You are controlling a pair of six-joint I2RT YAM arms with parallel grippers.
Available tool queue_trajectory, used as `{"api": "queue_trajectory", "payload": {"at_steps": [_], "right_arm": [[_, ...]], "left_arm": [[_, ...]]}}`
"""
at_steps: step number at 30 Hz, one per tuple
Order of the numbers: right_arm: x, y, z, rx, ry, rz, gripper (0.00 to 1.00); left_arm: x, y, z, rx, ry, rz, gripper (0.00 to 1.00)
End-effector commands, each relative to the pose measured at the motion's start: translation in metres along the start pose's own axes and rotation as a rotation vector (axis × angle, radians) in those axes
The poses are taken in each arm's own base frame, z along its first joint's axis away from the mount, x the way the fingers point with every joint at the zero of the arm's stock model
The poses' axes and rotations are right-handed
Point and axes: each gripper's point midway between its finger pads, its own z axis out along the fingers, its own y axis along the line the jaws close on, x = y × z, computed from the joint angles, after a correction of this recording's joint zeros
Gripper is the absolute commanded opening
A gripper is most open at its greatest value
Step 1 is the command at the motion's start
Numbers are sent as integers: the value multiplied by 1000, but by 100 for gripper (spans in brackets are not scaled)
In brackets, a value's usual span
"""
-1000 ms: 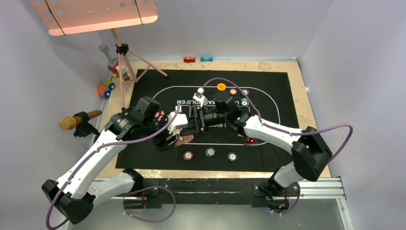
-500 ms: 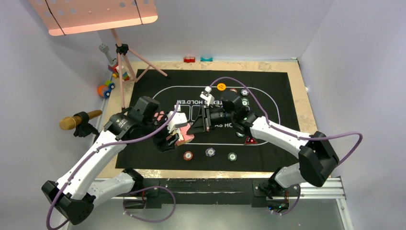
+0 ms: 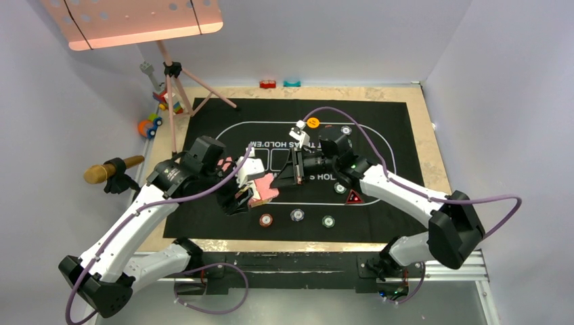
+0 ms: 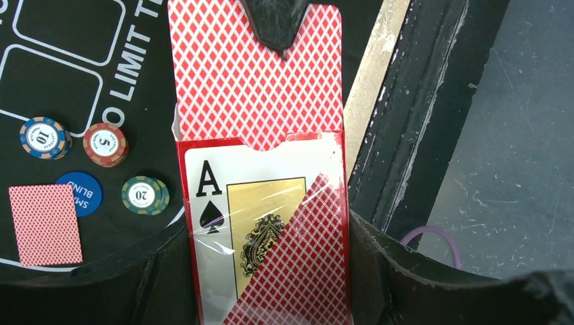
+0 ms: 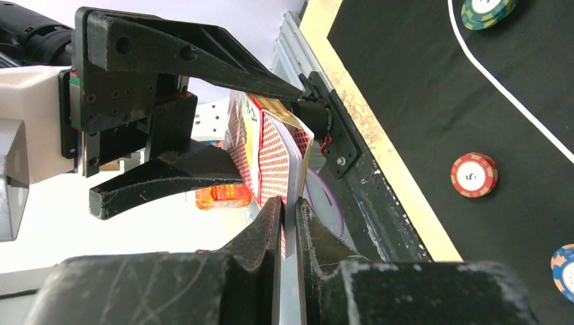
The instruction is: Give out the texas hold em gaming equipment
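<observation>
**What my counter carries**

My counter (image 3: 433, 145) is a tan board, mostly covered by a black felt poker mat (image 3: 392, 203) with a white oval line and white lettering. On the mat's near side I see a red-orange poker chip (image 3: 266, 220), a grey-black chip (image 3: 296, 215) and a green chip (image 3: 328, 221) in a row, with a red-black triangular marker (image 3: 354, 198) close by. An orange round button (image 3: 313, 123) lies farther back. At the far edge sit a small red block (image 3: 268, 84) and a teal block (image 3: 292, 84).

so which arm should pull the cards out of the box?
Right. The right gripper is already pinched on the whole deck sticking out of the card box. The left gripper is clamped on the box, so it should just hold.
</observation>
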Motion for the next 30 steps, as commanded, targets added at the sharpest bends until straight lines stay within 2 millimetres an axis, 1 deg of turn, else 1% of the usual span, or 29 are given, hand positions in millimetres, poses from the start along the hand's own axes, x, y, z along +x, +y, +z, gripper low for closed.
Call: {"api": "queue_trajectory", "payload": {"at_steps": [1, 3, 5, 7, 8, 11, 14, 17, 19, 23, 26, 30], "right_arm": [[-6, -2, -12, 37, -42, -45, 7], [-7, 0, -12, 29, -48, -46, 12], [-9, 2, -10, 14, -49, -32, 24], [-10, 4, -8, -2, -52, -19, 44], [-10, 5, -6, -10, -53, -16, 50], [-10, 12, -1, -24, -43, -19, 62], [-7, 27, 8, -56, -33, -30, 66], [-4, 36, 18, -48, -17, -39, 68], [-3, 35, 25, -19, -7, -44, 68], [-3, 43, 37, -3, 5, -75, 69], [0, 45, 44, 12, 25, -67, 70], [2, 42, 54, 38, 38, -68, 71]], "left_arm": [[-28, -5, -11, 5, -122, 21, 0], [-29, -5, -11, 5, -123, 21, 0], [-30, -5, -12, 5, -125, 22, 0], [-33, -4, -13, 1, -134, 25, 0], [-34, -3, -13, 0, -137, 25, 0], [-39, -2, -14, -8, -150, 24, 0], [-43, 1, -14, -13, -153, 17, 0], [-45, 4, -14, -30, -162, 13, 0], [-46, 6, -15, -43, -169, 17, 0], [-48, 9, -14, -57, -169, 8, 0], [-49, 12, -14, -70, -170, 3, 0], [-53, 15, -15, -84, -174, -1, 0]]}}
